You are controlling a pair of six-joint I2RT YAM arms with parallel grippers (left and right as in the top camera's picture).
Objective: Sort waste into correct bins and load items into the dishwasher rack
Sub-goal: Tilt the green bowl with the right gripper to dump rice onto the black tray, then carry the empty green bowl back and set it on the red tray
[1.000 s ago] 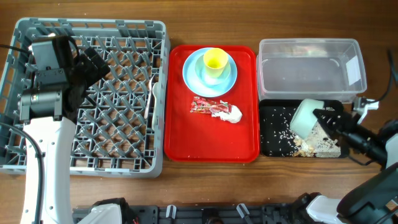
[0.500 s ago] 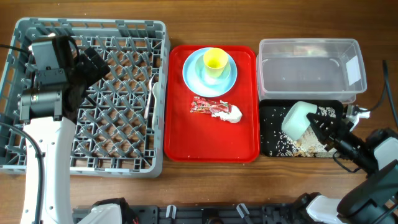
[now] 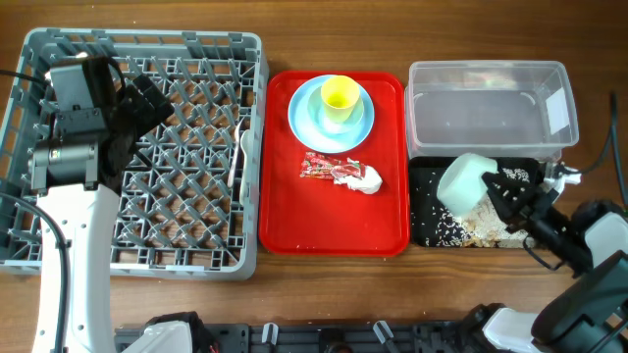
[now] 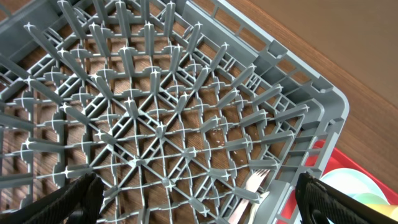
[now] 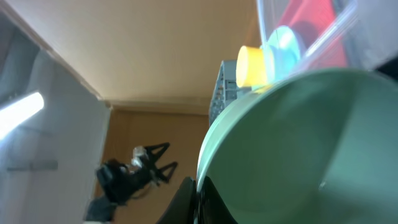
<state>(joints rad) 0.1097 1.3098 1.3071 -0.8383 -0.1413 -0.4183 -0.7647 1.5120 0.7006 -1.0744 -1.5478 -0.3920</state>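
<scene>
As the right gripper (image 3: 503, 195), shut on the pale green bowl (image 3: 463, 181) rim, carries it left, rice scraps (image 3: 446, 229) lie beneath it in the black tray (image 3: 413, 201); bowl seemingly emptied, dishwasher rack (image 3: 59, 257) next; left gripper (image 3: 147, 102) gapes empty.

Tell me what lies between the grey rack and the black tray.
The red tray, holding a blue plate with a yellow cup, a red wrapper and a white napkin. The overhead view shows it.

The pale green bowl (image 5: 298, 149) filled the lower right, close up. Above its rim showed the yellow cup (image 5: 250, 66), the light blue plate (image 5: 283, 45) just beside it.
</scene>
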